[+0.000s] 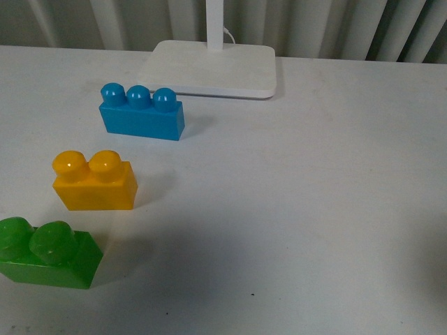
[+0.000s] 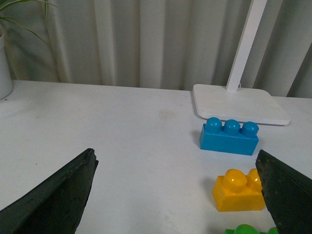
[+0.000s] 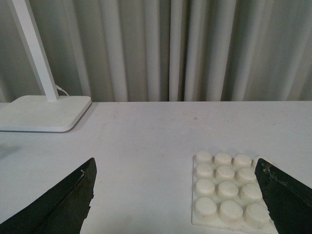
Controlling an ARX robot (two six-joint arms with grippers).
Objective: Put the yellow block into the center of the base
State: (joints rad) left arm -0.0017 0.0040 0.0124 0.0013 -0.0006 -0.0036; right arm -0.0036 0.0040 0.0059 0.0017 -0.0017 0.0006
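Spreading across all three views is the white table [image 1: 314,209], with a pale pleated curtain [image 3: 161,48] along its far edge. Next in size is the smooth white lamp foot [image 1: 209,66] with its pole [image 1: 214,21], at the back of the table in the front view and visible from both wrists too. The base [image 3: 226,187], a white plate of round studs, appears only in the right wrist view, lying flat with nothing on it and well apart from the lamp foot; one corner is hidden behind a dark finger [image 3: 287,195] of the right gripper [image 3: 175,162]. That gripper's jaws stand wide apart and hold nothing, with the base ahead of them and off toward that one finger. The three bricks appear only in the front and left wrist views. The front view shows them in a diagonal row: the blue brick [image 1: 142,115] just in front of the lamp foot, the yellow block [image 1: 94,183] nearer the robot and further left, upright on the table with studs up, and the green brick [image 1: 47,255] nearest of all. Neither gripper appears in the front view. The left gripper [image 2: 174,153] is spread wide with nothing in it; the yellow block lies ahead of it, not centred in the gap but close by the inner edge of one finger [image 2: 287,195], and whether the two touch cannot be told
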